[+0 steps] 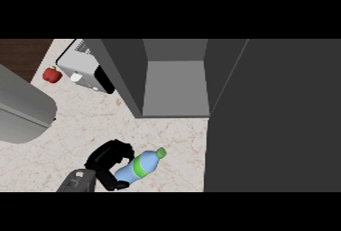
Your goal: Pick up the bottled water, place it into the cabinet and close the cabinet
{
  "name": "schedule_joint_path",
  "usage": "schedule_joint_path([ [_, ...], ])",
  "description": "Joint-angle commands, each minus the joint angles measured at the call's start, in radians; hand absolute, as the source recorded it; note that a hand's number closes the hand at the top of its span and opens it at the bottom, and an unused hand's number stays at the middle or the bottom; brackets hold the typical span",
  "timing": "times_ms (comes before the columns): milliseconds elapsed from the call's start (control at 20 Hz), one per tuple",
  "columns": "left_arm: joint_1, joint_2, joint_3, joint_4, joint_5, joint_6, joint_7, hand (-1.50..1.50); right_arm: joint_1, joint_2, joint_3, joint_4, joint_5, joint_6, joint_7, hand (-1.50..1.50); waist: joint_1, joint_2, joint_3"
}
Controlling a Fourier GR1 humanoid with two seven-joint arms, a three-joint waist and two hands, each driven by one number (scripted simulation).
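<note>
The water bottle (136, 168) is pale blue with a green label band and a green cap, tilted with the cap up and to the right. My left hand (106, 158) is shut on its lower part, fingers curled over the top and thumb below, hiding the base. Hand and bottle sit low in the view, left of centre, over the marble counter (166, 135). The grey cabinet (174, 85) stands open beyond them, its inner shelf bare. Its dark door (273, 117) fills the right side. My right hand does not show.
A large rounded grey body (20, 113) takes up the left edge. A white and black appliance (83, 67) stands at the back left with a red fruit (52, 74) beside it. The cabinet's left wall (126, 76) juts toward me.
</note>
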Motion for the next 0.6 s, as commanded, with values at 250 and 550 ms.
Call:
schedule_joint_path([
  [250,0.039,-0.005,0.310,-0.018,0.263,0.244,-0.151,1.50,0.002,-0.003,-0.015,0.036,-0.001,0.006,-0.021,-1.50,0.016,0.002,-0.001],
  [550,-0.008,-0.003,0.346,0.029,0.321,0.226,-0.154,1.50,0.018,0.014,0.052,0.012,0.052,-0.021,-0.013,-1.50,-0.002,0.001,-0.002],
])
